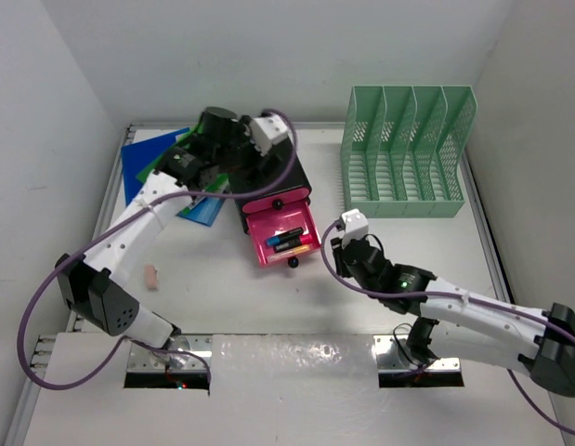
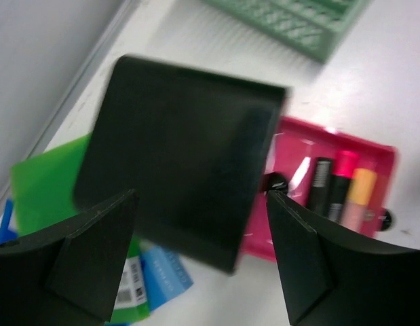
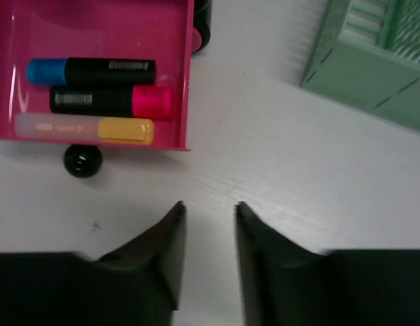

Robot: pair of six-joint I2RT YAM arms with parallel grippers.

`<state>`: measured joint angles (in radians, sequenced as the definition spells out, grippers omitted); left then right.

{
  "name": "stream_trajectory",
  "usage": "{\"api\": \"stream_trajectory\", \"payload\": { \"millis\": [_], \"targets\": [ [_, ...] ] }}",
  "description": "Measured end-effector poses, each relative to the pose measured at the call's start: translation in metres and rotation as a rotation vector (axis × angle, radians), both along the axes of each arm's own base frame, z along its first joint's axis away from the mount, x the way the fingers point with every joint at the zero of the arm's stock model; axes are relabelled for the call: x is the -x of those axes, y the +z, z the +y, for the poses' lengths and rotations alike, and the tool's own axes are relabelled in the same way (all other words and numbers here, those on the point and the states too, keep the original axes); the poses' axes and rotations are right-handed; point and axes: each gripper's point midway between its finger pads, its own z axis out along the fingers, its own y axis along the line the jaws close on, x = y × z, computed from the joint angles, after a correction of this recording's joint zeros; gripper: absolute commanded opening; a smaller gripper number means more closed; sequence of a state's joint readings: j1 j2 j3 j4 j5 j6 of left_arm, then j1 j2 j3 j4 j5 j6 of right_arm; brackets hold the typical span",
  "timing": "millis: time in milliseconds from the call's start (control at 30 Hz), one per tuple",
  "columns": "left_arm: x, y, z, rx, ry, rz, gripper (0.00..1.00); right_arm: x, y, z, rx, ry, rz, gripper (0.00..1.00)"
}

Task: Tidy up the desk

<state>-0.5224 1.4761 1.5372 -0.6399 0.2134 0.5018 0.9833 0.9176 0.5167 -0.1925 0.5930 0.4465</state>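
The desk (image 1: 268,297) fills the top view, white and flat, with silver rails along its edges and both arms reaching out over it from the near side. Up at the far left, the left gripper (image 2: 201,197) hangs over the black box (image 2: 182,149). Its fingers (image 2: 94,258) are spread wide with nothing between them, and the box top shows blurred in the gap. From the box's near face the pink drawer (image 3: 101,27) stands pulled open, with a black knob (image 3: 83,160) on its front. Three markers lie side by side inside: the blue-capped marker (image 3: 94,70), the pink-capped marker (image 3: 111,100) and the yellow-capped marker (image 3: 84,128). The right gripper (image 3: 210,207) sits just right of the drawer over bare desk, jaws a narrow gap apart, holding nothing. Left of the box, a green folder (image 2: 43,190) overlaps a blue folder (image 1: 143,163), both partly hidden by the left arm. Far right, the mint rack (image 1: 408,153) stands upright near the far edge, well apart from the drawer. One small pink lump (image 1: 152,276) lies alone on the left side, beside the left arm. It is too small to tell what it is.
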Motion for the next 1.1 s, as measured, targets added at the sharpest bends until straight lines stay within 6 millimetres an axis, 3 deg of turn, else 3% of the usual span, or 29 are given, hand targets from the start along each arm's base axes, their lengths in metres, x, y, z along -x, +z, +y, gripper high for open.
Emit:
{"api": "stream_trajectory", "payload": {
  "millis": [33, 100, 200, 333, 400, 533, 833, 1100],
  "targets": [
    [-0.008, 0.001, 0.012, 0.013, 0.026, 0.003, 0.75, -0.001, -0.002, 0.003, 0.002, 0.005, 0.005, 0.21],
    [-0.021, 0.003, 0.031, 0.028, 0.073, -0.002, 0.75, -0.002, -0.008, 0.01, 0.001, 0.021, 0.022, 0.21],
    [-0.033, 0.0, 0.046, 0.038, 0.113, -0.023, 0.75, -0.002, -0.015, 0.02, -0.008, 0.038, 0.037, 0.42],
    [-0.039, -0.02, 0.044, 0.033, 0.115, 0.009, 0.75, 0.002, -0.022, 0.035, -0.02, 0.065, 0.043, 0.54],
    [-0.05, -0.029, 0.047, 0.037, 0.133, 0.023, 0.75, 0.008, -0.027, 0.045, -0.03, 0.085, 0.049, 0.62],
    [-0.072, -0.057, 0.062, 0.032, 0.196, 0.074, 0.75, 0.018, -0.046, 0.064, -0.038, 0.125, 0.067, 0.67],
    [-0.083, -0.081, 0.069, 0.032, 0.238, 0.092, 0.75, 0.013, -0.093, 0.092, 0.015, 0.152, 0.104, 0.6],
    [-0.088, -0.083, 0.068, 0.047, 0.241, 0.064, 0.75, -0.012, -0.077, 0.114, -0.064, 0.124, 0.038, 0.46]
  ]
}}
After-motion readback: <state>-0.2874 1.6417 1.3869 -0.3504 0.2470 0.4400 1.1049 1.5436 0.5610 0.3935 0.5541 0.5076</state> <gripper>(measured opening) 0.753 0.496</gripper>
